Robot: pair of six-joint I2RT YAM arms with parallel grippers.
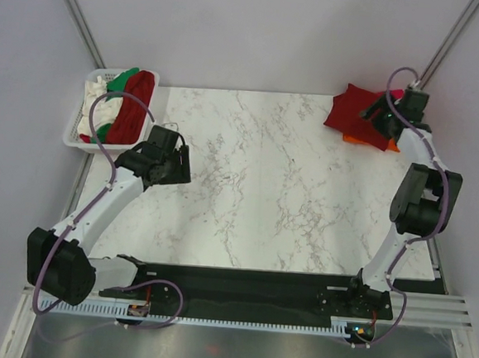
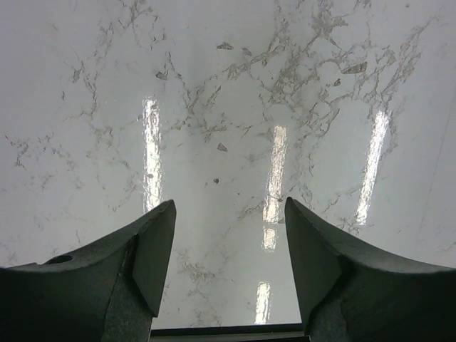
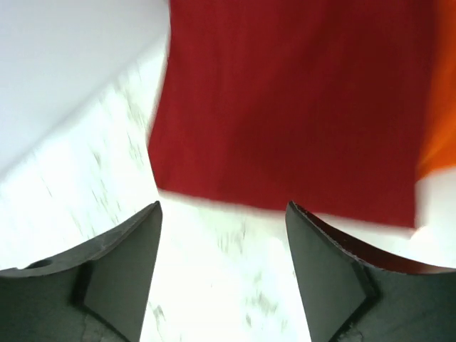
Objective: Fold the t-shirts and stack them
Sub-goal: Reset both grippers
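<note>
Overhead, the marble table (image 1: 263,197) carried the finished pile at its 1 o'clock corner: a folded dark red t-shirt (image 1: 354,113) lay on top of a pink t-shirt and an orange t-shirt (image 1: 357,140), of which only an edge showed at the pile's 5 o'clock side. The right gripper (image 3: 223,208) hovered over that pile's middle. Its wrist view showed both fingers spread apart with nothing between them, the red cloth lying ahead and orange at the far right.

The white lattice basket (image 1: 71,135) sat just off the table's 10 o'clock corner. It held a crumpled white t-shirt (image 1: 91,103), a green t-shirt (image 1: 121,77) and a second dark red t-shirt (image 1: 134,111), tangled together and unfolded. The left gripper (image 2: 229,214) stood over bare marble at the basket's 4 o'clock side, near it but not touching. Its fingers were likewise parted and empty.

Assessment: three garments appeared stacked and three awaited folding.

Handling judgement: the shirts were light, limp cloth with no stiffness, likely to drape, bunch and drag a neighbour out of the basket. A pinch on a raised fold or hem of the topmost garment, probably the red one at the basket's 3 o'clock side, seemed the soundest hold. Once a shirt is spread, gripping at the shoulders or the bottom corners would keep each fold square. The finished pile could shift if brushed.
</note>
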